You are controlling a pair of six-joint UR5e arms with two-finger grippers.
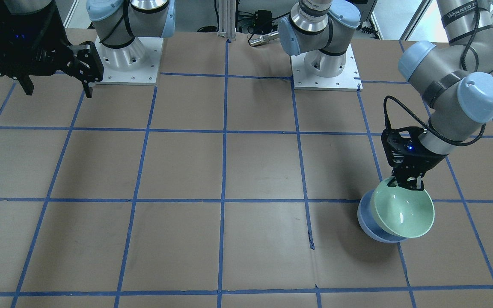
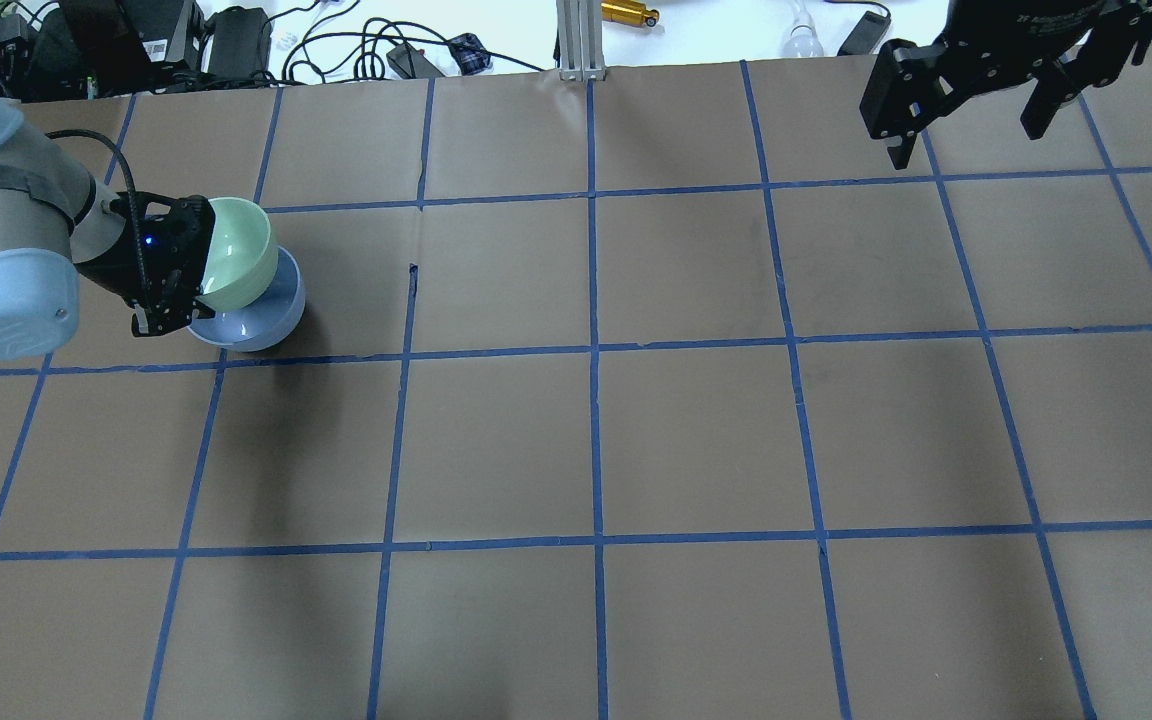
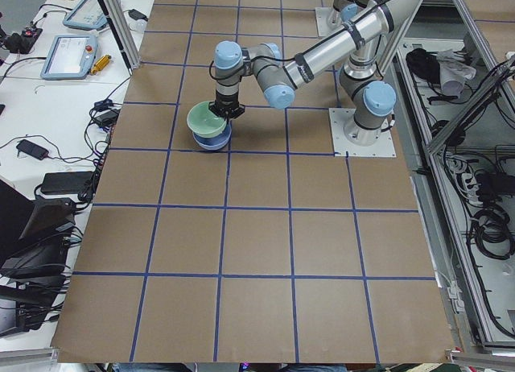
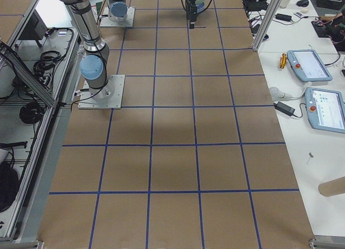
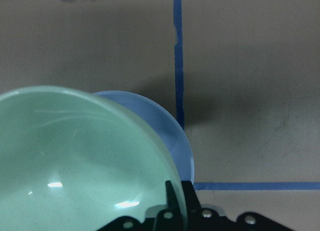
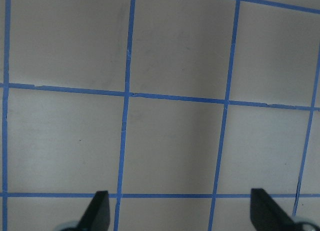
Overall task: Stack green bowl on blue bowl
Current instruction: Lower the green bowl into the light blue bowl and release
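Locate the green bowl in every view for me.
Front-facing: green bowl at lower right.
Overhead: upper left.
Exterior left: upper left of centre.
Exterior right: too small to tell, at the top edge.
Left wrist: lower left.
Right wrist: not in it.
Landmark: blue bowl under it.

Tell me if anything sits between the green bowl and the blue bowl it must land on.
Nothing visible does. The left gripper holds the green bowl by its rim, tilted, directly over the blue bowl, with no other object between them.
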